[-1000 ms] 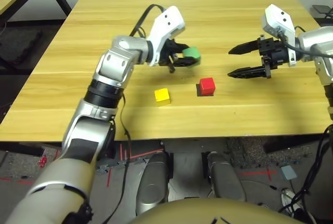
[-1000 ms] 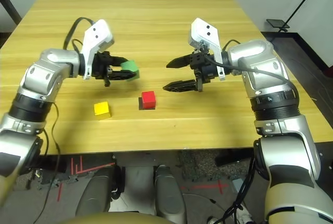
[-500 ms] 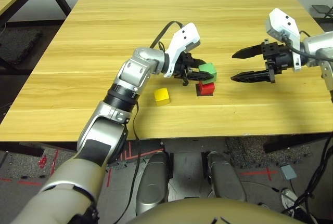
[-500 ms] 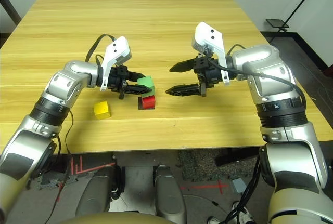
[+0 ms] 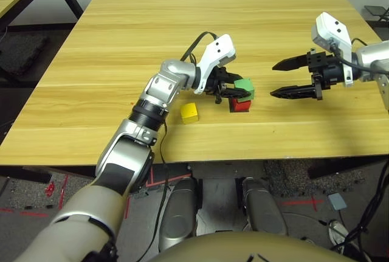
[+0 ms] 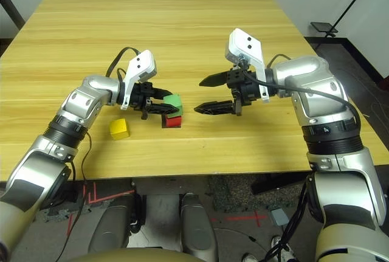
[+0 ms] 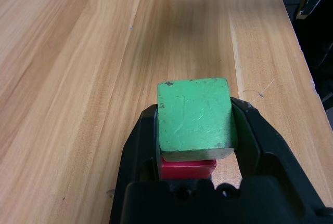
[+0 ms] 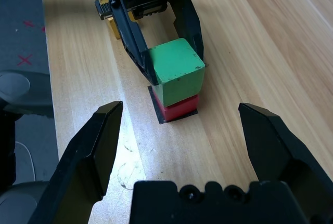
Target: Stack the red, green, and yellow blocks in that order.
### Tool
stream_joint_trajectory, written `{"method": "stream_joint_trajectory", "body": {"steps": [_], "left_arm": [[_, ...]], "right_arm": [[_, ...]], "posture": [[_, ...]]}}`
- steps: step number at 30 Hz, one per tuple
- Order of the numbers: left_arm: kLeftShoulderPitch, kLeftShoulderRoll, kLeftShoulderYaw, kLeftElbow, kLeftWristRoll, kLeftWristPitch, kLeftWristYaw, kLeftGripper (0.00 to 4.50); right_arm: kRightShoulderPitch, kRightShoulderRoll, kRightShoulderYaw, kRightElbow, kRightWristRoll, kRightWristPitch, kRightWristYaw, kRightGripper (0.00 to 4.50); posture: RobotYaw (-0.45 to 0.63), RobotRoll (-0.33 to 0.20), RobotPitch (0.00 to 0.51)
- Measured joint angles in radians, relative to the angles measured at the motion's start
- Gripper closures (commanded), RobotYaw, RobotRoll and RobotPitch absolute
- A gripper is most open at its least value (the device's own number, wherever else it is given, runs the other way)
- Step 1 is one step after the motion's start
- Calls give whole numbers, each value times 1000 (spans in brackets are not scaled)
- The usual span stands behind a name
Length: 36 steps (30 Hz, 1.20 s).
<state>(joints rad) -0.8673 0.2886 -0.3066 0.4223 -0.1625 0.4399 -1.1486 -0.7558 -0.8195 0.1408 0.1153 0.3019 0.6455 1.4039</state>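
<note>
1 gripper (image 7: 195,125) — green block (image 7: 195,115), red block (image 8: 177,108) beneath

Green block (image 7: 195,114) between 2 black fingers (image 7: 250,135)

The robot's left arm (image 5: 124,158) and right arm (image 6: 331,134) are silver, with rounded metallic joints, ribbed black collars and black panels set into the paler lower sections; white housings (image 6: 245,46) with dark round holes top the wrists, and black cables (image 6: 310,91) loop from them; a small light mark shows on the right arm's black collar; each end effector (image 6: 157,103) (image 6: 214,93) is black, with a pair of tapering, angular fingers and round screw holes at the base
</note>
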Motion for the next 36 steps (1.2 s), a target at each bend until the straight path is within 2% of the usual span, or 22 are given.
{"method": "stream_joint_trajectory", "body": {"steps": [17,24,26,30,34,36], "left_arm": [[0,-18,-1,38,30,-29,-1,2465],[0,-12,-4,58,39,-58,-8,68],[0,0,-5,47,39,-58,-15,26],[8,53,0,-108,25,35,-23,26],[83,216,13,-363,-11,190,-51,26],[132,288,16,-436,-19,247,-61,26]], "right_arm": [[18,-11,-1,-8,33,1,-20,0],[18,-11,-1,-13,34,2,-22,0],[18,-11,-1,-13,34,1,-22,0],[13,-11,-1,-4,34,0,-20,0],[-6,-13,1,6,34,-2,-15,0],[-13,-14,2,17,34,-6,-8,0]], "posture": [[136,-80,106],[153,-84,98],[155,-85,97],[173,-92,93],[194,-97,93],[209,-99,91]]}}
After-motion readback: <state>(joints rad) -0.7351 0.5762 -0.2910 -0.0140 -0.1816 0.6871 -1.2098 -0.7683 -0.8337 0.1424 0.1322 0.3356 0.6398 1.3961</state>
